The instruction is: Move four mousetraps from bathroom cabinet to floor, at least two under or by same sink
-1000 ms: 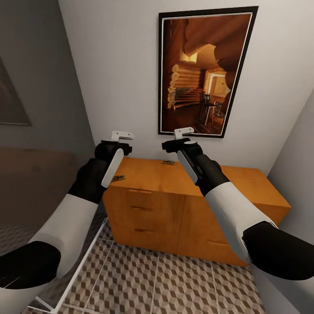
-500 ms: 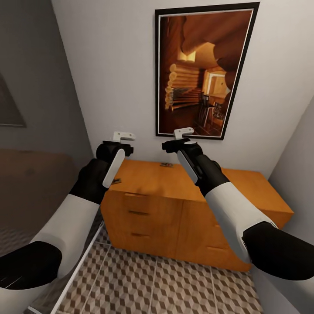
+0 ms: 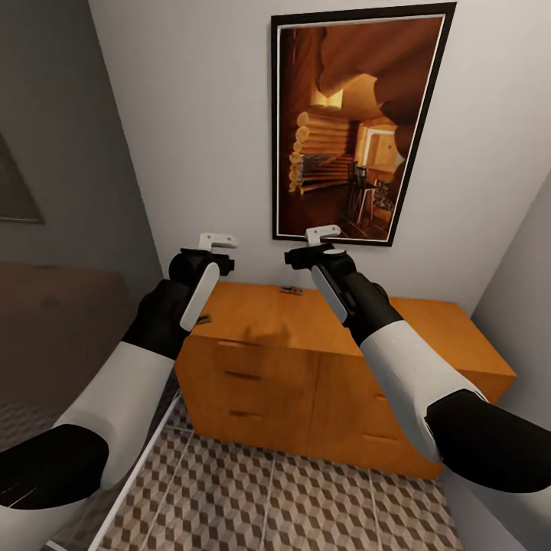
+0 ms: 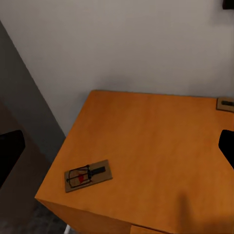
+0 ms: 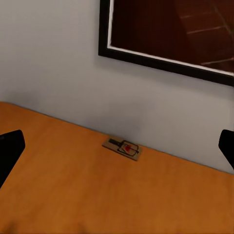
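Note:
The orange-brown cabinet (image 3: 268, 317) stands against the white wall. One mousetrap (image 3: 291, 290) lies at the back of its top by the wall, also in the right wrist view (image 5: 123, 147). Another mousetrap (image 4: 87, 175) lies near the top's left front corner; in the head view my left forearm mostly hides it. The back mousetrap (image 4: 225, 104) peeks in at the left wrist view's edge. My left gripper (image 3: 223, 262) and right gripper (image 3: 295, 256) hover above the cabinet top, both open and empty, their dark fingers (image 4: 9, 153) (image 5: 9, 151) wide apart. Cube-patterned bathroom floor (image 3: 306, 505) lies in front. The sink is out of view.
A large black-framed picture (image 3: 356, 122) hangs above the cabinet. A grey wall (image 3: 520, 291) closes in at the right end of the cabinet. A white-edged panel (image 3: 145, 451) runs along the floor at the left, beside a darker room.
The whole head view has shifted slightly, so the camera moved a little nearer the cabinet. The left front mousetrap is now more hidden behind my left forearm. Both grippers stay open.

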